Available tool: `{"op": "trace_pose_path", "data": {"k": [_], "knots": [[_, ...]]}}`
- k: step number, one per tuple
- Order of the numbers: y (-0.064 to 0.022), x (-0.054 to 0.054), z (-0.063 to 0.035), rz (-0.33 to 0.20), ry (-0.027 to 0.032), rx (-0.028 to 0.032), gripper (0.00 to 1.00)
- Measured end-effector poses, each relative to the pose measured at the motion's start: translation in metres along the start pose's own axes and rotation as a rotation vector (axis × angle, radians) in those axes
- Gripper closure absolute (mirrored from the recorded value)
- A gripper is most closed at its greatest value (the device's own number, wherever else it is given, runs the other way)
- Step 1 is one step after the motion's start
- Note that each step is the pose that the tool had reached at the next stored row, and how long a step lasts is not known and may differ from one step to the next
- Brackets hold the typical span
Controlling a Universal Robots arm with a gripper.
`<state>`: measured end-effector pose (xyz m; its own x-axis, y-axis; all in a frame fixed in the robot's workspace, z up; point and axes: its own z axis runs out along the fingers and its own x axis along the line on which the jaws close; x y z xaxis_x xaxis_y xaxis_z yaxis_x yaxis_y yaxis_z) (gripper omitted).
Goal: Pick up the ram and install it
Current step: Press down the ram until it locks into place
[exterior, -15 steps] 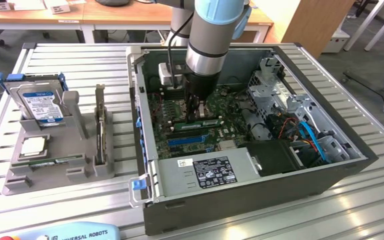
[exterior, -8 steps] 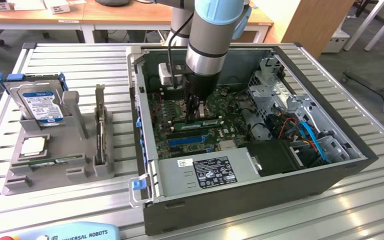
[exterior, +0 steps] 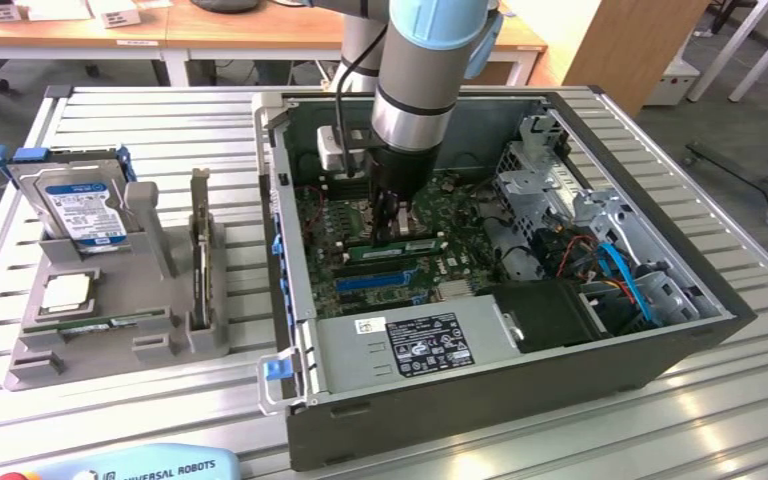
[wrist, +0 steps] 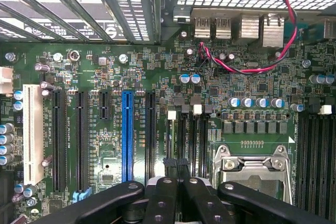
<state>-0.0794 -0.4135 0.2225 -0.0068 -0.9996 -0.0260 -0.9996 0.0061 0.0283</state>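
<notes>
Inside the open computer case (exterior: 491, 400), the gripper (exterior: 387, 232) hangs low over the motherboard (exterior: 357, 225) with its fingers (wrist: 176, 169) pressed together, empty. Meanwhile the ram (exterior: 97, 324) stands in a memory slot on the motherboard, under the gripper.

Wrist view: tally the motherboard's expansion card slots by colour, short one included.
White slot: 1
Blue slot: 1
Black slots: 4, one of them short
Total: 6
</notes>
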Motion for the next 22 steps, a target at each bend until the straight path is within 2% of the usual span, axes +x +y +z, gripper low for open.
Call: {"op": "trace_pose_path", "data": {"k": [6,22], "knots": [[0.0000,0.000,-0.0036,0.000,-0.0009,0.0005,0.90],[0.0014,-0.001,-0.0475,0.000,0.0000,0.0000,0.90]]}}
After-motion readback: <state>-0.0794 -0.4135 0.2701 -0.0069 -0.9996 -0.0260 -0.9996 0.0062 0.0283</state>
